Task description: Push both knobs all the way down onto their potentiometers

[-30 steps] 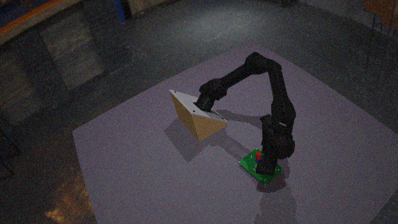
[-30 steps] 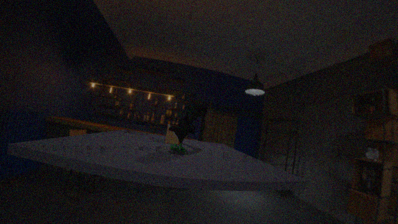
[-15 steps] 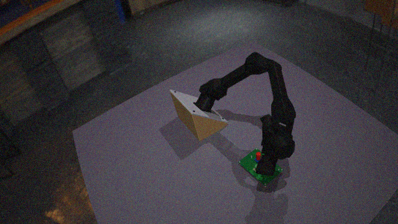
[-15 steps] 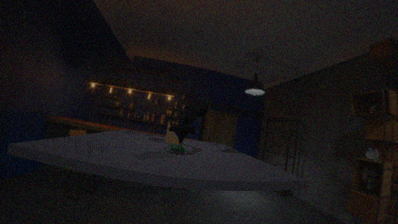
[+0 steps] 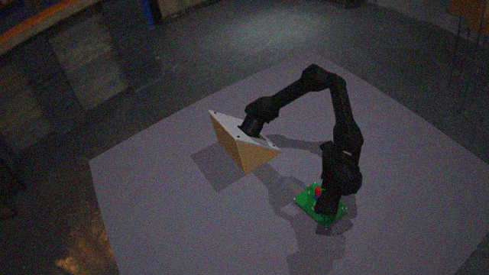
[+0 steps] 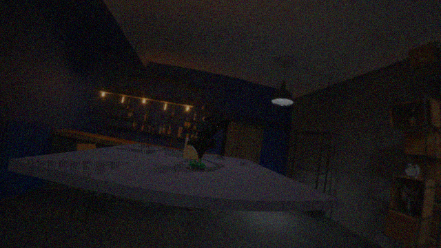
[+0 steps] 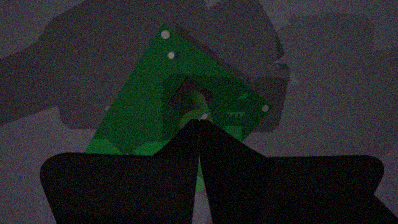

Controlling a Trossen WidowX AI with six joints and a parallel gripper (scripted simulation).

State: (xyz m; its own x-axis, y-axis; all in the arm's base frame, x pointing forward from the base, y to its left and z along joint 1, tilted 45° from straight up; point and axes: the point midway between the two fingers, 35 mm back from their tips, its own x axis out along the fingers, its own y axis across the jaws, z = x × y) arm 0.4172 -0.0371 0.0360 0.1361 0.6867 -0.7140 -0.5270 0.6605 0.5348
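The green circuit board (image 5: 306, 199) (image 6: 197, 165) (image 7: 135, 100) stands on the table. A red knob (image 5: 317, 190) stands upright on a blue potentiometer (image 5: 315, 197) near the board's back left part; a gap under the knob cannot be judged. My gripper (image 5: 325, 212) (image 7: 198, 127) points down over the board's front right part, with its fingers shut and nothing seen between them. In the wrist view a dim yellow-green shape (image 7: 198, 102) shows just beyond the fingertips; whether it is the second knob cannot be told. The second potentiometer is hidden or too dark to make out.
The arm's tilted wedge base (image 5: 223, 131), with tan sides and a pale top, stands on the grey table (image 5: 160, 183) behind and left of the board. The arm arches from it over to the board. Small pale pins (image 7: 165, 34) (image 7: 265, 108) mark board corners.
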